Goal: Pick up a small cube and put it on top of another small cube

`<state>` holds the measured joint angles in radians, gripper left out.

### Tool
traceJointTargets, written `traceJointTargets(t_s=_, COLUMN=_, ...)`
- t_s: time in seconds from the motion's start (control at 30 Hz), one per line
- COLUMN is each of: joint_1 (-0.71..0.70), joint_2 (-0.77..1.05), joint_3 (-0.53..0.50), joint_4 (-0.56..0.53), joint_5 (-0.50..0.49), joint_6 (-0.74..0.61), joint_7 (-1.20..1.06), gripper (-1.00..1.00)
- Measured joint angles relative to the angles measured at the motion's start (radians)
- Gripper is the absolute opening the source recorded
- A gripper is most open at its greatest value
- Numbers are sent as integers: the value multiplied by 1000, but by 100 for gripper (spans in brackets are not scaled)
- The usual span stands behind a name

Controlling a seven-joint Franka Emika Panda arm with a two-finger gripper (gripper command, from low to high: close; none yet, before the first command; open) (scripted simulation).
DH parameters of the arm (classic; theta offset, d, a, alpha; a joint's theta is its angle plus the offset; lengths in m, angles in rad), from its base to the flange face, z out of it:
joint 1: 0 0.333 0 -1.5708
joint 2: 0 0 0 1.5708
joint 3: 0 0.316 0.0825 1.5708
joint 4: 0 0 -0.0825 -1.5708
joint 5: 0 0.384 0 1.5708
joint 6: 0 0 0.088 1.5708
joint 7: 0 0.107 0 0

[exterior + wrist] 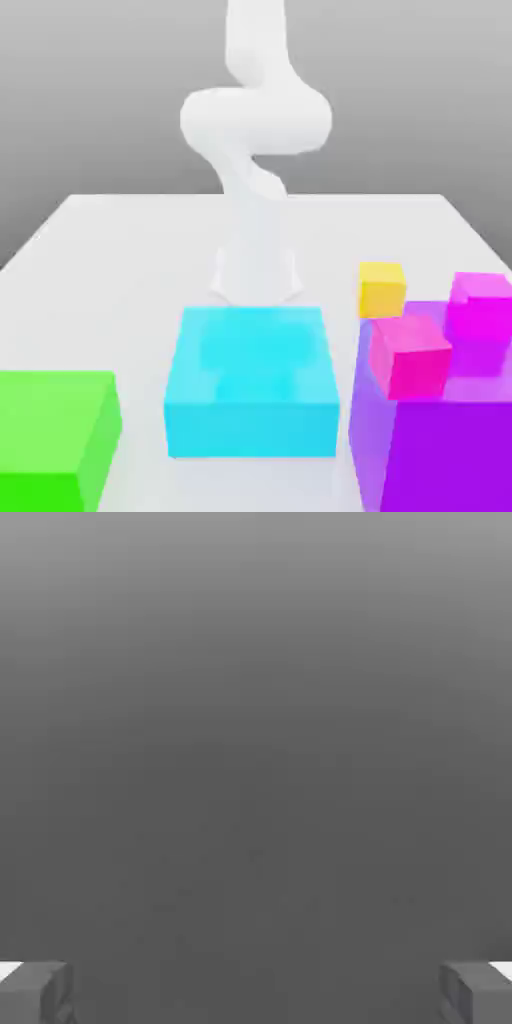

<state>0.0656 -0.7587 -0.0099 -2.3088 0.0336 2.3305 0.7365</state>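
Here the claw (256,994) stands wide open in the hand view. Its two grey fingertips (35,992) sit at the lower left and lower right corners of the frame, far apart, with plain grey background between them. It holds nothing and touches nothing.

In the exterior view one white arm (255,120) rises at the upper centre of the frame, folded over itself, with its base on the white surface (120,240).

Directly in front of the arm's base, at lower centre, lies one large flat cyan block (250,400). Its top carries a paler patch (262,352); I cannot tell whether that is the small cyan cube or only shading.

One yellow cube (382,288) rests at right of centre, beyond the cyan block's far right corner and on top of the purple block (440,440), at its back left corner. That one large purple block fills the lower right corner and stands taller than the cyan block.

Two magenta cubes sit on the purple block's top. The pinker one (410,355) is near its front left edge. The deeper magenta one (478,315) is farther back, toward the right edge of the frame. The two look to be touching or nearly so.

One green block (50,430) occupies the lower left corner, well apart from the cyan block and cut off by the frame's edge.
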Motion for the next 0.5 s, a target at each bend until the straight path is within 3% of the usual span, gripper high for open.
traceJointTargets(t_s=0.5, joint_1=493, joint_2=423, joint_3=28, joint_4=-272, joint_5=172, joint_6=318, joint_7=-624, gripper=0)
